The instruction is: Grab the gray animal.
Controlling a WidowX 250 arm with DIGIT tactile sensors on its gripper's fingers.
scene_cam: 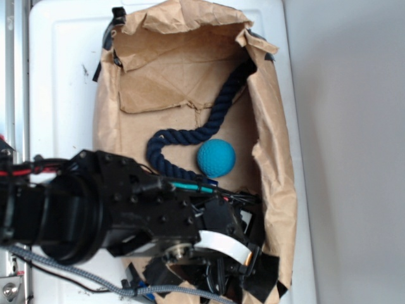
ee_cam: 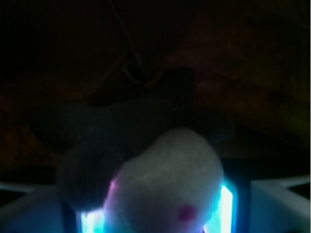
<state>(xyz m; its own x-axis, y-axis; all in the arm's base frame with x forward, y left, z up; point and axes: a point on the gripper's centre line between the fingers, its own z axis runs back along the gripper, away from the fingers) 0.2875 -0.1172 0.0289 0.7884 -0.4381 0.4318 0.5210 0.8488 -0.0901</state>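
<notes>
The gray animal (ee_cam: 170, 179) fills the bottom of the wrist view, pale and blurred, with one red dot eye (ee_cam: 186, 212) showing. Its dark long ears (ee_cam: 112, 121) stretch away up and to the left. My gripper (ee_cam: 158, 216) has its two glowing pads (ee_cam: 227, 208) pressed against the toy's left and right sides, so it is shut on it. In the exterior view the gripper (scene_cam: 247, 263) is low at the near end of the brown paper bag (scene_cam: 183, 69), and the arm hides the animal there.
A teal ball (scene_cam: 216, 158) and a dark blue rope (scene_cam: 202, 126) lie in the bag just beyond the gripper. The bag's crumpled walls (scene_cam: 278, 164) rise on the right. The bag lies on a white surface (scene_cam: 63, 76).
</notes>
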